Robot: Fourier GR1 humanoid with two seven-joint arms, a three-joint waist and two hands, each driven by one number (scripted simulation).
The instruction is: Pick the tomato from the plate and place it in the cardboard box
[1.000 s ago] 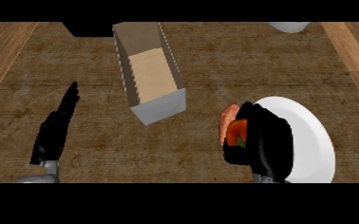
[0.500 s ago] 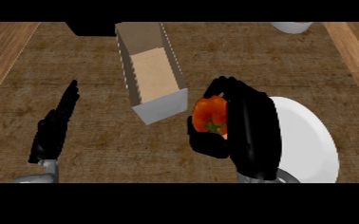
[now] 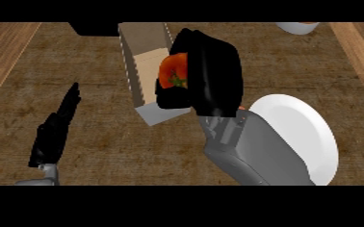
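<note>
- My right hand [image 3: 210, 74] curled round the tomato [image 3: 173, 72], holding it over the cardboard box [image 3: 146, 72].
- My left hand [image 3: 55, 127] rested with straight fingers above the tabletop [image 3: 107, 144].
- The plate [image 3: 298, 134] lay at the right.

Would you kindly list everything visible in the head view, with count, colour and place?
tomato: one, red-orange with a green stem, held over the box's right side
cardboard box: one, tan inside with grey walls, top centre, long and open-topped
plate: one, white, lower right on the counter
white dish: one, top right edge, only partly in view
counter: one, brown wood grain
left hand: one, black, lower left, fingers straight, resting
right hand: one, black, centre, curled round the tomato
</note>
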